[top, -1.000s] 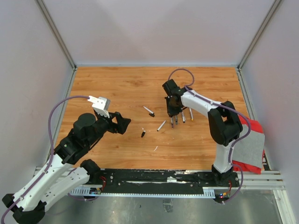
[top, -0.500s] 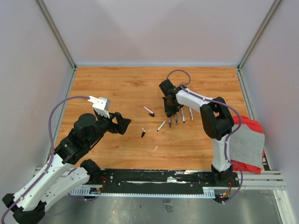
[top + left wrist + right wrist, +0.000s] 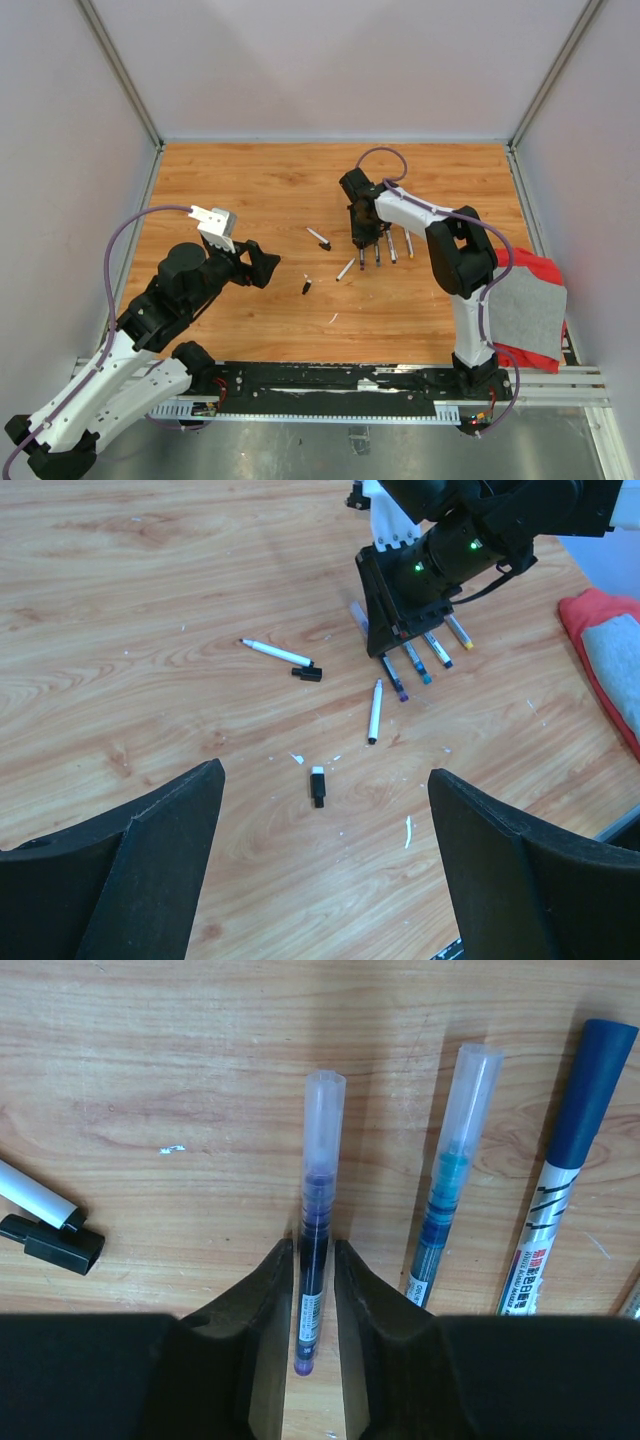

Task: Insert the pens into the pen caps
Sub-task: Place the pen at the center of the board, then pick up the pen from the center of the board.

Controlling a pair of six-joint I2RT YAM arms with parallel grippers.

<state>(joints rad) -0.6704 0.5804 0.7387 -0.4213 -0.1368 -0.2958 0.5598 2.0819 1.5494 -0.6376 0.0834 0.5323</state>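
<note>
— Wood everywhere; where's the purple pen (image 3: 315, 1200)?
— Flat on the table (image 3: 150, 1080), between the narrow jaws of the right gripper (image 3: 314, 1260); teal pen (image 3: 445, 1190) just beside.
— Left gripper (image 3: 325, 770)?
— Jaws wide, holding nothing; a loose black cap (image 3: 317, 785) lies ahead.

The right gripper (image 3: 313, 1252) points down at the wooden table (image 3: 180, 1080), its two dark fingers (image 3: 268, 1295) set close on either side of a purple pen (image 3: 318, 1175) with a clear top. The pen runs straight out ahead from the narrow gap between them. Whether the fingers press on its barrel cannot be told. Just right of the pincer lies a teal pen (image 3: 450, 1175), also clear-topped, and beyond it a blue-capped pen (image 3: 568, 1140). Off to the left, a white pen (image 3: 32, 1192) touches a black cap (image 3: 55, 1244).
</note>
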